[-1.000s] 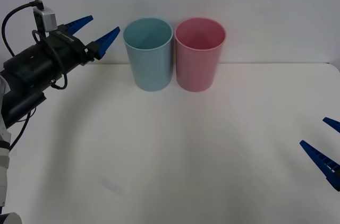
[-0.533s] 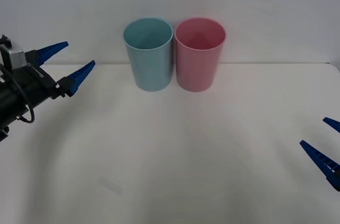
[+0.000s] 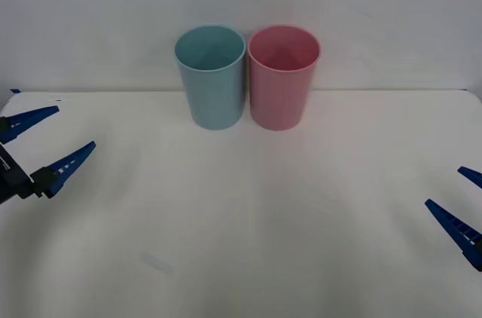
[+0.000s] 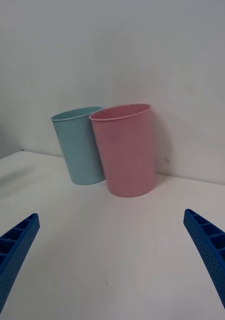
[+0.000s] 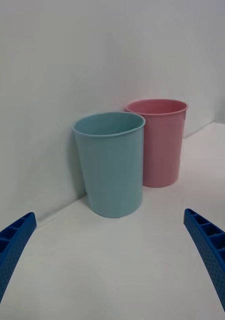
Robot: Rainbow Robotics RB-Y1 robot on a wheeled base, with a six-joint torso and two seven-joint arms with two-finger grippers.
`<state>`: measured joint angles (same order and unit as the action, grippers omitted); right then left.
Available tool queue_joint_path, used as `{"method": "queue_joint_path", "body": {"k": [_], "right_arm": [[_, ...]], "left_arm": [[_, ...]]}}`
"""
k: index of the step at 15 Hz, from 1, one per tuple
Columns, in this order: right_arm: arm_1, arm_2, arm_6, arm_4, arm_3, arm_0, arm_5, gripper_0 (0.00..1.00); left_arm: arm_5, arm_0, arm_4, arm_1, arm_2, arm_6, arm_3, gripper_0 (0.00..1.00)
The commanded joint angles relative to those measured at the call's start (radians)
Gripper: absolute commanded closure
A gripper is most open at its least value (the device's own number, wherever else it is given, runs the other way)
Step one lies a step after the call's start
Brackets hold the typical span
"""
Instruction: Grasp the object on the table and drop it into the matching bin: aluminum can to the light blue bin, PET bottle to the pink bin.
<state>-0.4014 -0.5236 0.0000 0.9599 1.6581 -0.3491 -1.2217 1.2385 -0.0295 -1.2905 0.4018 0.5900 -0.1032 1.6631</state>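
Observation:
The light blue bin (image 3: 215,84) and the pink bin (image 3: 280,88) stand upright side by side at the back of the white table (image 3: 248,220), light blue on the left. The aluminum can and any PET bottle are out of view. My left gripper (image 3: 76,126) is open with nothing between its fingers, high above the table's left edge and well clear of the bins. At the right edge my right gripper (image 3: 443,186) is open too and holds nothing. The left wrist view has the light blue bin (image 5: 112,170) nearer than the pink bin (image 5: 162,145). In the right wrist view the pink bin (image 4: 126,150) is in front of the light blue bin (image 4: 82,150).
A plain white wall rises right behind the bins. A wide stretch of bare tabletop lies between the two grippers and in front of the bins.
My left arm has drawn back from beside the light blue bin's rim, moving left and down toward the table's left edge, open throughout. The right gripper has not moved.

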Motion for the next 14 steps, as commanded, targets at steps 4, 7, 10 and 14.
{"method": "queue_joint_path", "body": {"k": [4, 7, 10, 14], "right_arm": [[0.000, 0.000, 0.000, 0.000, 0.000, 0.000, 0.000, 0.00], [0.000, 0.000, 0.000, 0.000, 0.000, 0.000, 0.000, 0.00], [0.000, 0.000, 0.000, 0.000, 0.000, 0.000, 0.000, 0.00], [0.000, 0.000, 0.000, 0.000, 0.000, 0.000, 0.000, 0.00]], "left_arm": [[0.048, -0.184, 0.074, 0.038, 0.042, 0.092, 0.038, 0.00], [0.053, -0.245, 0.122, 0.040, 0.044, 0.102, 0.038, 0.00], [0.055, -0.285, 0.145, 0.040, 0.045, 0.103, 0.038, 0.00], [0.045, -0.303, 0.145, 0.040, 0.036, 0.094, 0.038, 0.00]]}}
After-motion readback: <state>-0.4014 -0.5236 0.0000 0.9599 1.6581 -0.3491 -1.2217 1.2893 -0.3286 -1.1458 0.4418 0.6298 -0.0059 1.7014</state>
